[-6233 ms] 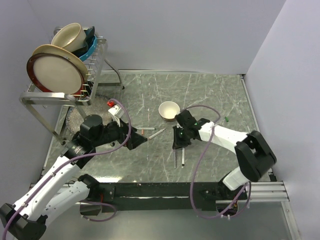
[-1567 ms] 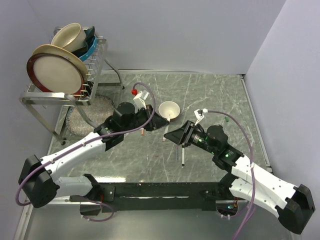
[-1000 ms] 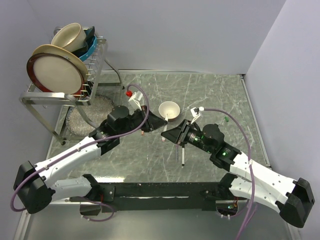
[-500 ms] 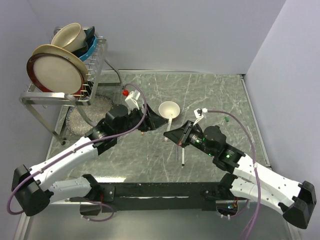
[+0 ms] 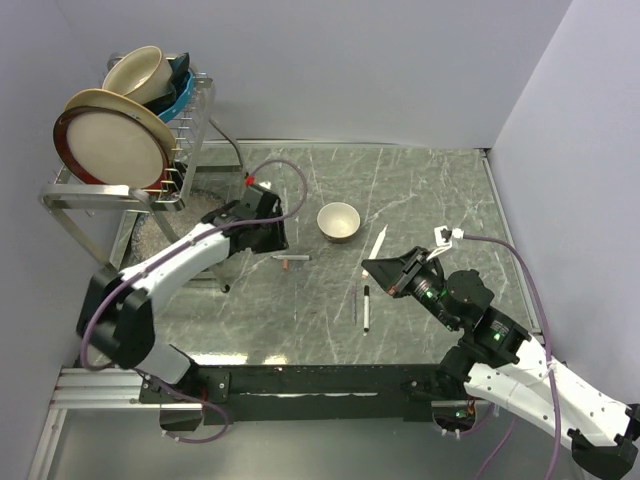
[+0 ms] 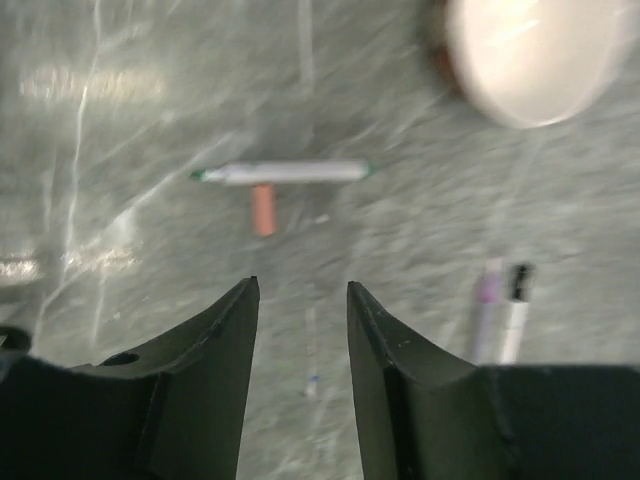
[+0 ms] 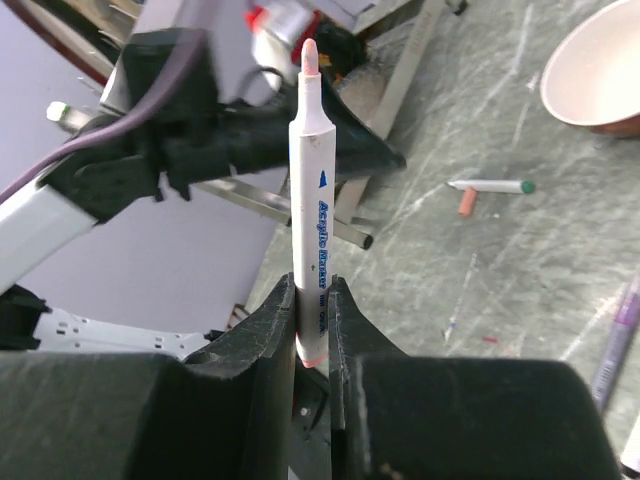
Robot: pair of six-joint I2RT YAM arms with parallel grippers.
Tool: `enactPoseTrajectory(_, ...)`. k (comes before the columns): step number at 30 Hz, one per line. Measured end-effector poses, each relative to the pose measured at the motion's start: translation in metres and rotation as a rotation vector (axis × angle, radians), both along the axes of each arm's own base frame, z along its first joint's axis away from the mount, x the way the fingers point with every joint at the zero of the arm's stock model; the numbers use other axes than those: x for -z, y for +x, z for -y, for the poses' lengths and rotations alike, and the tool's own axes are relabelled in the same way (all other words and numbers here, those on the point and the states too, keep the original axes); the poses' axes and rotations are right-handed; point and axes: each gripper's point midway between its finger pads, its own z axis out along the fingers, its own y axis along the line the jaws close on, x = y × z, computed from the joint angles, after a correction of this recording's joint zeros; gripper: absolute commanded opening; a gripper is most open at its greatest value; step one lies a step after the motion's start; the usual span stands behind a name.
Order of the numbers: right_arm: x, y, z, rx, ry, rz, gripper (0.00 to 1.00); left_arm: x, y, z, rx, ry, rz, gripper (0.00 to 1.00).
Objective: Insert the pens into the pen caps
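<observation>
At left: left gripper point(image 6: 300, 290), jaws spread and empty, low over the grey stone table point(image 5: 430, 180). Just right of it, flat on the table: a green-ended pen point(image 6: 285, 172), with a loose red cap point(image 6: 263, 210) against its near side, not fitted.

Farther right: a cream bowl point(image 5: 339, 221). Nearer, mid-table, side by side: a purple pen point(image 5: 354, 300) and a black-ended pen point(image 5: 366, 308); cannot tell whether either is capped.

At right: right gripper point(image 7: 310, 295), pinching the lower barrel of a white marker pen point(image 7: 309, 180), held about level off the table, pink tip bare.

Judged early in the task: held pen and red cap not yet joined, other pens lying free.
</observation>
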Motion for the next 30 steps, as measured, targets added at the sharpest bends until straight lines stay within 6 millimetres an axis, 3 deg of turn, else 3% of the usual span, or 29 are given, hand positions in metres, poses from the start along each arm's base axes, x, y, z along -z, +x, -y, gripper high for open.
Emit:
enactPoseTrajectory(1,0.001,0.0,0.001,0.004,-0.005,-0.001,0.0,0.018,-0.002,-0.005,0.001,0.038,-0.049,0.43)
enactPoseTrajectory(6,0.003,0.0,0.004,0.015,-0.011,-0.003,0.0,0.067,-0.007,-0.006,0.037,0.137,-0.167,0.41)
enactPoseTrajectory(11,0.006,0.0,0.006,0.018,-0.025,-0.007,0.0,0.102,-0.009,-0.008,0.057,0.197,-0.244,0.41)
enactPoseTrajectory(30,0.012,0.003,0.005,0.025,-0.056,-0.01,0.0,0.123,0.007,-0.003,0.111,0.251,-0.237,0.38)
